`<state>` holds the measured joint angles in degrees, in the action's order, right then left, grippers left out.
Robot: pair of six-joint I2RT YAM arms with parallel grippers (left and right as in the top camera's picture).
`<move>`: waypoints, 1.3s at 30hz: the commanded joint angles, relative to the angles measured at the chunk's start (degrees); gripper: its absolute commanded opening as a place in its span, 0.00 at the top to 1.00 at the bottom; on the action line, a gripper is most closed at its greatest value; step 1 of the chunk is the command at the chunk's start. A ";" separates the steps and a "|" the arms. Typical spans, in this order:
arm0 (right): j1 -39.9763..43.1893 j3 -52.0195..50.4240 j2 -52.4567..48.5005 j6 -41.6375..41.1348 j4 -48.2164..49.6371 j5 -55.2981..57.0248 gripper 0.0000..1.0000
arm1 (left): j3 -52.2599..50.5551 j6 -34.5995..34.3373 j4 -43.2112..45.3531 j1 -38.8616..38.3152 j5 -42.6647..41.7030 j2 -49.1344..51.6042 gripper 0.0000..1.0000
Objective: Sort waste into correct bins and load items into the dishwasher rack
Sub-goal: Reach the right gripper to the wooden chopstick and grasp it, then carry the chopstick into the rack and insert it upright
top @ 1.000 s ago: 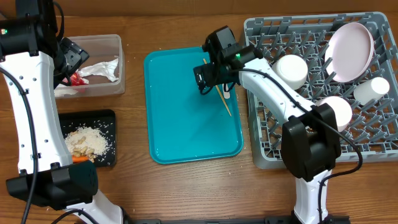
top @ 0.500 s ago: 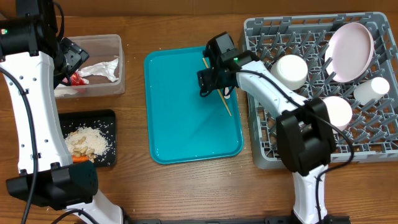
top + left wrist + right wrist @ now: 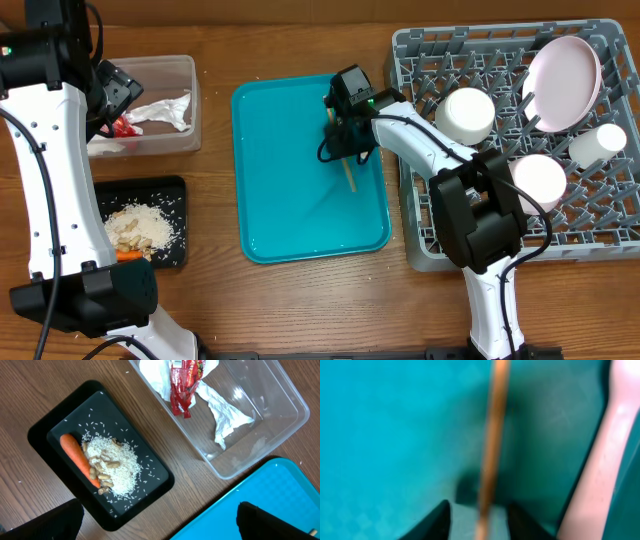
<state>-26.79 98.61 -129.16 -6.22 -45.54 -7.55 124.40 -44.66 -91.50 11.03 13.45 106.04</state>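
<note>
Right claw [image 3: 477, 515] narrowed from wide, tips straddling wooden stick [image 3: 492, 435]; can't tell if it grips. White plastic fork [image 3: 600, 460] just right of claw, on teal tray [image 3: 380, 425]. Stick swung straighter than before. Left claw [image 3: 160, 520] wide; red wrapper [image 3: 184, 385] ahead, print unreadable.

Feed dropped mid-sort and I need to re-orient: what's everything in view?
rack: 1, grey, right
plate: 1, pale pink, in rack, back
bowls: 2, white, in rack
cup: 1, white, in rack, right
teal tray: 1, centre
stick: 1, wooden, on teal tray
fork: 1, white, beside stick
tub: 1, clear, back left
napkin: 1, white, in tub
wrapper: 1, red, in tub
black tray: 1, front left
scraps: 1 pile, pale, in black tray
carrot: 1, orange, in black tray
table: 1, brown wood
left end effector: 1, black, open, left
right end effector: 1, black, straddling stick
</note>
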 commanded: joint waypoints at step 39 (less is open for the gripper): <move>-10.23 0.00 -4.37 -18.93 -7.69 10.05 0.96 | 0.20 -0.37 0.07 0.22 0.17 0.04 0.00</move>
<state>-36.99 99.39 -129.29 -24.40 -52.80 2.35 124.40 -44.66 -91.50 11.03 13.45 106.04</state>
